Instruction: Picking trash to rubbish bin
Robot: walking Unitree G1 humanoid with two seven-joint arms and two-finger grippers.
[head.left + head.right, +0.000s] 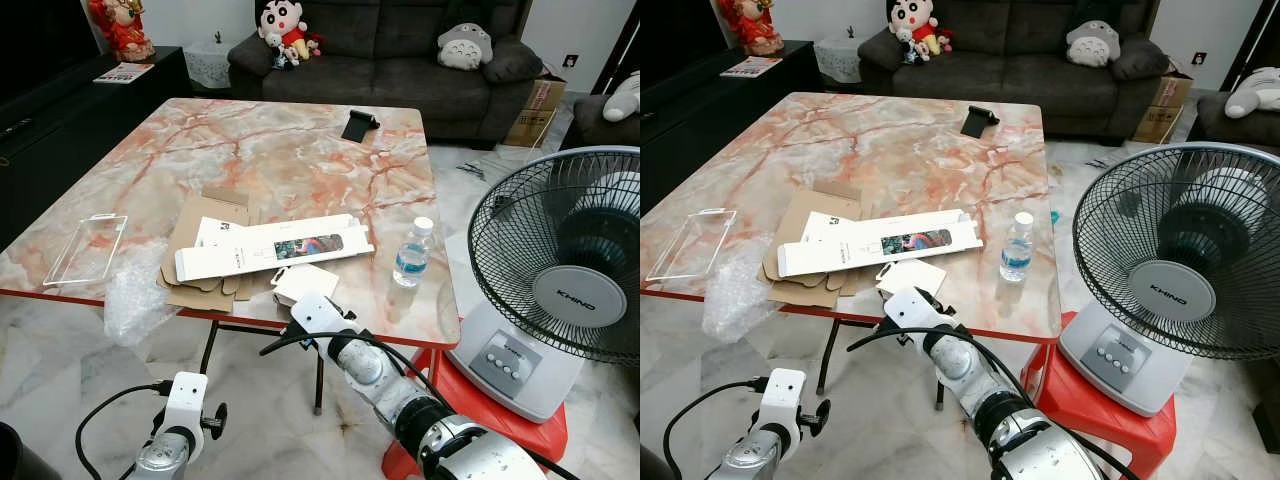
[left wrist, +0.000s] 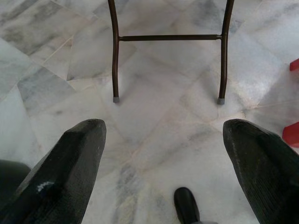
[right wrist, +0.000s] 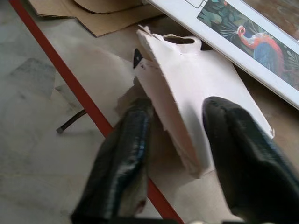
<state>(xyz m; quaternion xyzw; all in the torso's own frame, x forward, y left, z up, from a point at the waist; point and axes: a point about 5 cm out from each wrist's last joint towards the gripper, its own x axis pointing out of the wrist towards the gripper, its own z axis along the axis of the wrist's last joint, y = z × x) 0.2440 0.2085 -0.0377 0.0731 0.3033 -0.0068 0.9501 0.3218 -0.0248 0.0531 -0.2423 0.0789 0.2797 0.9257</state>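
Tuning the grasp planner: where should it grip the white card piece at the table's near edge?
Grip the white card by its raised near edge, from the front of the table. That edge lifts off the top, and the right end effector already straddles it, open.

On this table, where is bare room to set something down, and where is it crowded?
Bare marble table runs from the cardboard back to the black stand. Crowded along the near edge: plastic tray, white box, bottle, right gripper.
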